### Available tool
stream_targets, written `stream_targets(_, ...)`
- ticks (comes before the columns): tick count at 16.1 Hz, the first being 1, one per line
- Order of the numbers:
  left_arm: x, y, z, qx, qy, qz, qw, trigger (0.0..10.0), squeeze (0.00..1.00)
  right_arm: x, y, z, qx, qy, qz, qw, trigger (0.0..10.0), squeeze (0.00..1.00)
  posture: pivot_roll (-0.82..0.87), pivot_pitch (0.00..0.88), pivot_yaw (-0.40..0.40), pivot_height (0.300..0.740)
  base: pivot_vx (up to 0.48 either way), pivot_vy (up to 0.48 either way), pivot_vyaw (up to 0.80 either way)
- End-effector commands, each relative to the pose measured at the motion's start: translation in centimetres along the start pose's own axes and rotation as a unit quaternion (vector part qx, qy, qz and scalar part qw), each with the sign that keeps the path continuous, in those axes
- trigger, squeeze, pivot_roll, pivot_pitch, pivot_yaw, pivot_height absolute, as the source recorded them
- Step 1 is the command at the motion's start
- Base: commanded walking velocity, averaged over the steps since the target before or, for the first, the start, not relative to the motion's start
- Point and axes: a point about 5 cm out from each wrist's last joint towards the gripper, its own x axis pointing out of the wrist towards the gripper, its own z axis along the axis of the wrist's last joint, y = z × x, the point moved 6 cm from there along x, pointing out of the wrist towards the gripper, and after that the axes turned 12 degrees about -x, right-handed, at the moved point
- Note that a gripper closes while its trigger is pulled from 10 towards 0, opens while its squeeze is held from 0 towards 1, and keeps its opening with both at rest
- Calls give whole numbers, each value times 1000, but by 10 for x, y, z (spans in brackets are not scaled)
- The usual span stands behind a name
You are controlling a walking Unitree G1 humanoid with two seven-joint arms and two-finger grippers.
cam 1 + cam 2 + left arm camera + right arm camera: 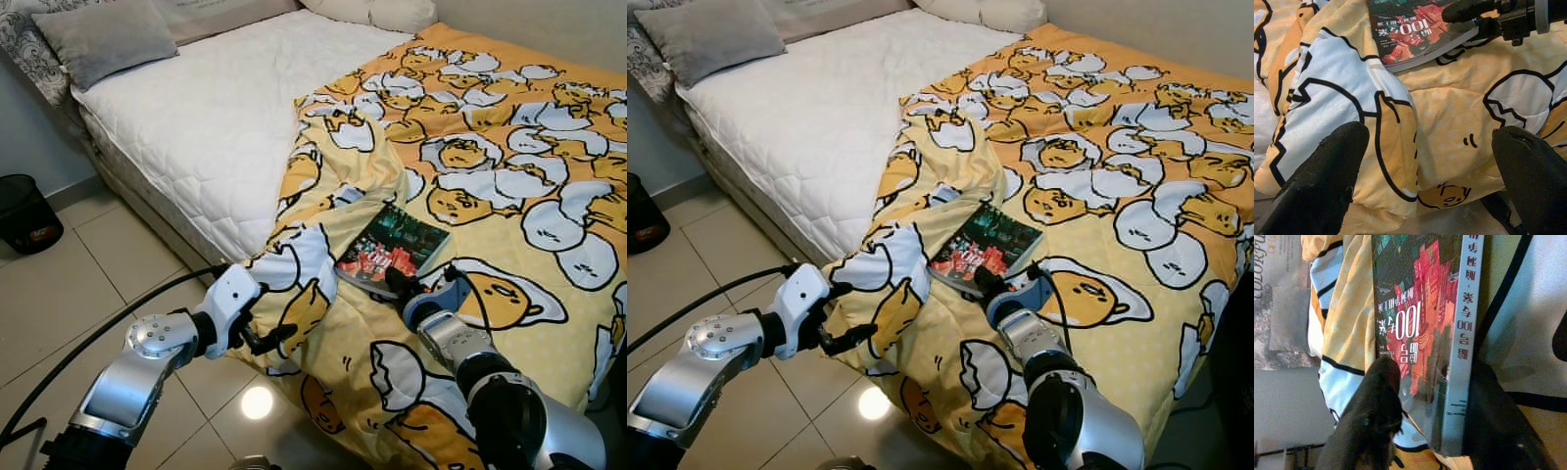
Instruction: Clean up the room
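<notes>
A book (pixel 392 245) with a dark green and red cover lies on the yellow cartoon blanket (pixel 509 166), near the bed's long side edge, close to where the blanket folds back from the white mattress (pixel 216 117). The right claw (pixel 397 284) is at the book's near corner. In the right wrist view its two black fingers (pixel 1376 401) are on either side of the book (pixel 1420 333), one over the cover and one under the spine side, so it is clamped on the book (the cover shows the number 100 and some printed characters).

The left claw (pixel 274 340) is higher, at the hanging edge of the blanket at the long side of the bed. Its fingers (pixel 1327 166) are apart, with the blanket's fold (pixel 1400 147) between them, and I cannot tell if they touch the cloth.

A grey pillow (pixel 103 34) lies at the head-end corner of the mattress. A black bin (pixel 24 211) stands on the tiled floor (pixel 78 284) beside the bed, well apart from both arms.
</notes>
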Motion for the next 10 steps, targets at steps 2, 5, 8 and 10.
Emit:
stream_targets(2,1,4,4,9,-3,7,1000,10000,16,3,8,-5,-30,17,8,999,0,0,156,0,20,740,0,0,0)
stream_targets(5,2,6,4,10,-5,10,1000,10000,12,3,12,-9,-59,29,16,998,0,0,149,0,13,740,0,0,0)
stream_targets(8,3,10,4,6,-16,23,1000,10000,16,4,12,-6,-66,25,13,997,0,0,126,0,4,740,0,0,0)
stream_targets(10,5,12,5,-1,-25,34,999,10000,16,4,14,-1,-85,17,15,996,0,0,117,0,-2,740,0,0,0)
